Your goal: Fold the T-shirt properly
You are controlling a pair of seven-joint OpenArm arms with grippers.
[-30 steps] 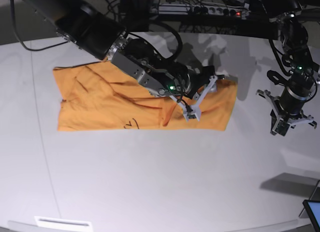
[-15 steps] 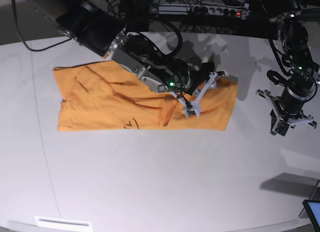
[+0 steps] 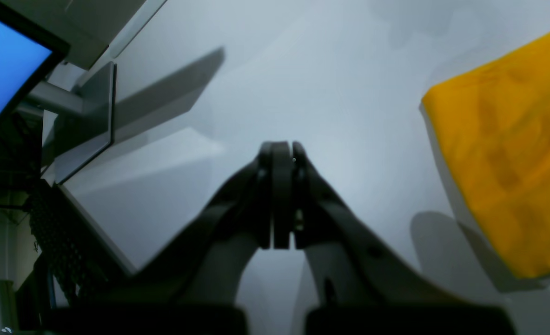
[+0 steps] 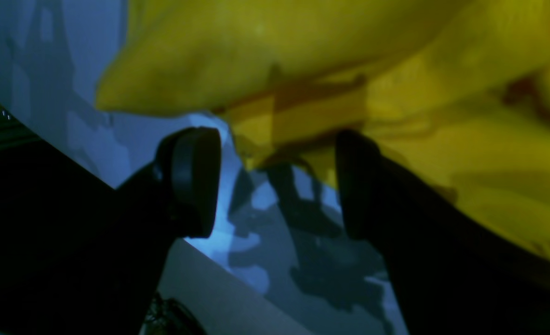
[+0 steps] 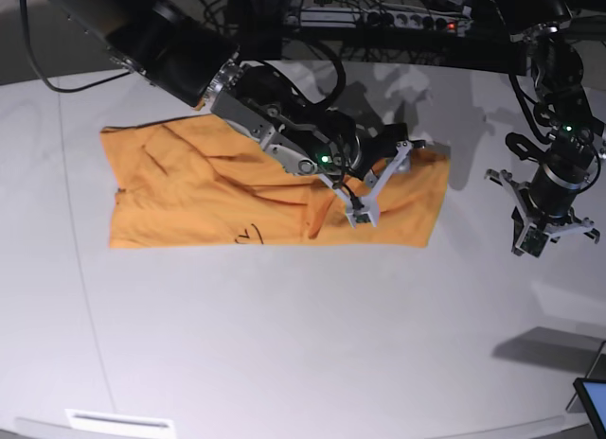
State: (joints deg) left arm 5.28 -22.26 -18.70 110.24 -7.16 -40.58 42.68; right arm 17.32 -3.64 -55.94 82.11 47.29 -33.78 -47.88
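The orange-yellow T-shirt (image 5: pixel 208 188) lies partly folded and wrinkled on the white table (image 5: pixel 284 335), with a dark mark near its front edge. My right gripper (image 5: pixel 383 184) hovers over the shirt's right part, open. In the right wrist view its fingers (image 4: pixel 195 181) stand wide apart with the shirt's (image 4: pixel 349 70) edge and some of the table showing between them. My left gripper (image 5: pixel 549 217) hangs to the right of the shirt, clear of it. It is shut and empty (image 3: pixel 281 153), and the shirt's corner (image 3: pixel 502 177) shows at that view's right.
A screen (image 5: pixel 592 401) glowing blue (image 3: pixel 5 60) sits at the table's front right corner. Cables and a power strip (image 5: pixel 417 23) run along the back edge. A white label (image 5: pixel 118 422) lies at the front left edge.
The right arm has barely moved, with its gripper still open over the shirt. The left arm has not moved.
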